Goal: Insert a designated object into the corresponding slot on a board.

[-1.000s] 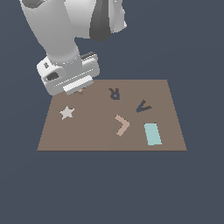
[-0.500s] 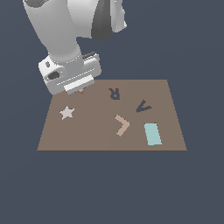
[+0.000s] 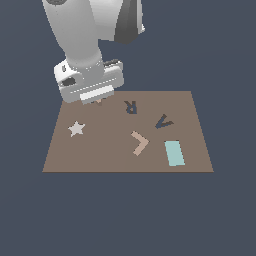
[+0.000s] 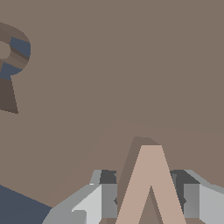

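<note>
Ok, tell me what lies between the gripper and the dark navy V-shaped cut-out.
In the exterior view, the dark navy letter R shape sits between the gripper and the dark navy V-shaped cut-out; otherwise bare brown board.

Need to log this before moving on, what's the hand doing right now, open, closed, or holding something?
Hand: its fingers sit either side of the small tan V piece at the board's far edge; they grip it.

V piece (image 4: pixel 149 188) cropped, end effector (image 4: pixel 148 201) fingertips cropped
</note>
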{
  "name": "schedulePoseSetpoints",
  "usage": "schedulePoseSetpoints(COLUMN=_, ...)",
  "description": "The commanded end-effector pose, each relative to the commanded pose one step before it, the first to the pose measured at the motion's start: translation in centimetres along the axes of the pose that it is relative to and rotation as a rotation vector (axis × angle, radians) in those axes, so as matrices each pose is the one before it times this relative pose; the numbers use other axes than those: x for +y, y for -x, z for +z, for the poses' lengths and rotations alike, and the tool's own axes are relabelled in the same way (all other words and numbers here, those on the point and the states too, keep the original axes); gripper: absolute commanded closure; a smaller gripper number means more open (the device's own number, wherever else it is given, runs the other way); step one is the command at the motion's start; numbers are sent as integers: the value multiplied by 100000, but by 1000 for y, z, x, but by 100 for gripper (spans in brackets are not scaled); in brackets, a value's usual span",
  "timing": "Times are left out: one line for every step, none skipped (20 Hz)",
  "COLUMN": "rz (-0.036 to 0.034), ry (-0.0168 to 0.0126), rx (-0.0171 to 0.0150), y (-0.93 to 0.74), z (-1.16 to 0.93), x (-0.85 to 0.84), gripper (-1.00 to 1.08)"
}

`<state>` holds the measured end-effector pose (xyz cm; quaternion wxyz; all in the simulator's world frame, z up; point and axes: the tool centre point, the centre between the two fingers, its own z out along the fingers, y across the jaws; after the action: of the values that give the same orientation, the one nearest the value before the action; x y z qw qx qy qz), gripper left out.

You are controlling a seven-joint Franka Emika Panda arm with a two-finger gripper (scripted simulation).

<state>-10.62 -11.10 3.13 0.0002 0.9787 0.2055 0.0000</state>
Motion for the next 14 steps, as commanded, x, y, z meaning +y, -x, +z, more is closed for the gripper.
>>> schedulePoseSetpoints(rz=4775, ry=14, rx=26, y=-113, z=-43, x=-962, gripper=108)
schedulePoseSetpoints(rz=2140, ry=2, rx=0, y=-42, z=-15, x=-422, gripper=108)
schedulePoseSetpoints(rz=2240, ry=2, rx=0, y=-45, z=-16, x=-441, gripper=108)
schedulePoseSetpoints(rz=2337, ry=2, rx=0, y=-48, z=-16, x=-461, gripper=108)
schedulePoseSetpoints(rz=2433, ry=2, rx=0, y=-51, z=-17, x=-481, gripper=108)
schedulePoseSetpoints(rz=2530, ry=2, rx=0, y=-53, z=-18, x=-500, gripper=108)
schedulePoseSetpoints(rz=2624, ry=1, rx=0, y=-56, z=-18, x=-520, gripper=108)
schedulePoseSetpoints(rz=2719, ry=1, rx=0, y=-60, z=-19, x=-540, gripper=108)
schedulePoseSetpoints(rz=2813, ry=1, rx=0, y=-63, z=-20, x=-560, gripper=108)
schedulePoseSetpoints(rz=2898, ry=0, rx=0, y=-66, z=-20, x=-577, gripper=108)
schedulePoseSetpoints(rz=2908, ry=0, rx=0, y=-67, z=-20, x=-580, gripper=108)
schedulePoseSetpoints(rz=2899, ry=0, rx=0, y=-68, z=-20, x=-579, gripper=108)
schedulePoseSetpoints(rz=2890, ry=0, rx=0, y=-69, z=-20, x=-579, gripper=108)
schedulePoseSetpoints(rz=2885, ry=-1, rx=0, y=-69, z=-20, x=-579, gripper=108)
